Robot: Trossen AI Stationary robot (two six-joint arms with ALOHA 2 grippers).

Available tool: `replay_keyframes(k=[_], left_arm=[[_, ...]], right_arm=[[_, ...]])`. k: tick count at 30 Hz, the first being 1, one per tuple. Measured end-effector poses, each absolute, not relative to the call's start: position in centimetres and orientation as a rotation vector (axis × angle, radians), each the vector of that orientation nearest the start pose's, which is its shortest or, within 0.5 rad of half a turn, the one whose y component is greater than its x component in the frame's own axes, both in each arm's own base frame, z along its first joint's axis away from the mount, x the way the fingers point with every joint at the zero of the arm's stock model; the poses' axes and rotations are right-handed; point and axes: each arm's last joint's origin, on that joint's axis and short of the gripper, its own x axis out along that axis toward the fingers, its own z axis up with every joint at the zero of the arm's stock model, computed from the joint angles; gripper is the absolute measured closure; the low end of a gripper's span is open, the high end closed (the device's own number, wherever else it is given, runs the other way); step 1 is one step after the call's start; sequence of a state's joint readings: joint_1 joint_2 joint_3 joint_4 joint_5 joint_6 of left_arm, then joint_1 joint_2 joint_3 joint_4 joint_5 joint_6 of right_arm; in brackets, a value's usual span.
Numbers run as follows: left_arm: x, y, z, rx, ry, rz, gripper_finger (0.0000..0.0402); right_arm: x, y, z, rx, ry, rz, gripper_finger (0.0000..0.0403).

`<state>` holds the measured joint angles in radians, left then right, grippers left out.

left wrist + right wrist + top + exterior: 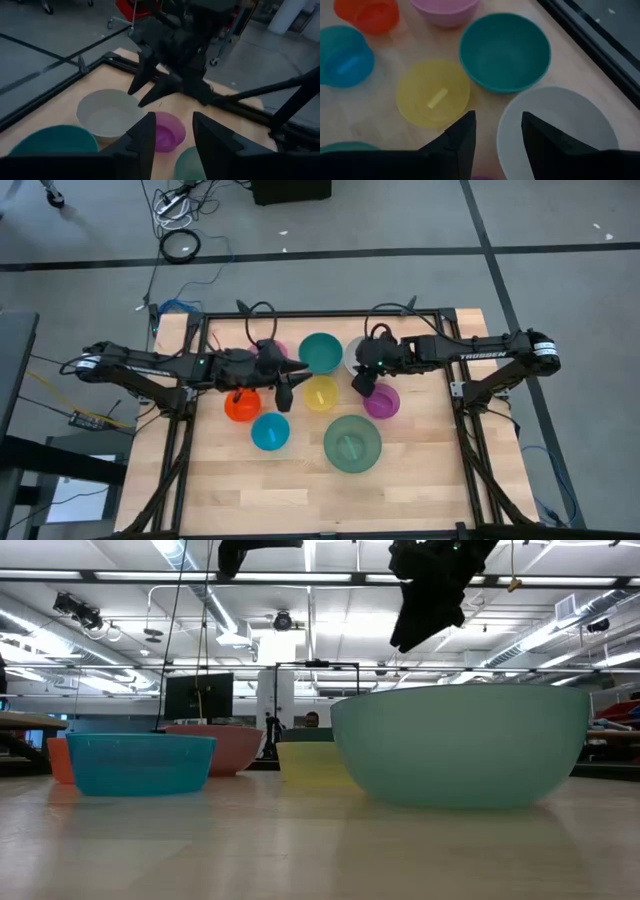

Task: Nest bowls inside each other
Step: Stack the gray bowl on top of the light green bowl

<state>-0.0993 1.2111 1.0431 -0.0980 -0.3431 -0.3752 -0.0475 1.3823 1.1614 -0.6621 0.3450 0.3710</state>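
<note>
Green bowl [462, 745] foremost; right arm [480, 352] reads, seemingly, "TROSSEN".

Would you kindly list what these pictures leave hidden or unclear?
- High view: pink bowl mostly under the left arm.
- High view: white-grey bowl half covered by the right gripper.
- Low view: green bowl blocks everything behind it; both arms cut off at the top edge.
</note>
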Motion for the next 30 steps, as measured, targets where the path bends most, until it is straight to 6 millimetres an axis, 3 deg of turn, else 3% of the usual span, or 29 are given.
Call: replay_keyframes(k=[7,30], left_arm=[[27.3,-1.9,34.4,-0.337,0.145,0.279,0.0264],[27.3,-1.8,34.0,-0.315,0.161,0.295,0.0264]], right_arm=[[28.7,-2.3,29.8,0.224,0.731,-0.515,0.0257],[29.8,-2.4,31.1,0.258,0.561,-0.491,0.0257]])
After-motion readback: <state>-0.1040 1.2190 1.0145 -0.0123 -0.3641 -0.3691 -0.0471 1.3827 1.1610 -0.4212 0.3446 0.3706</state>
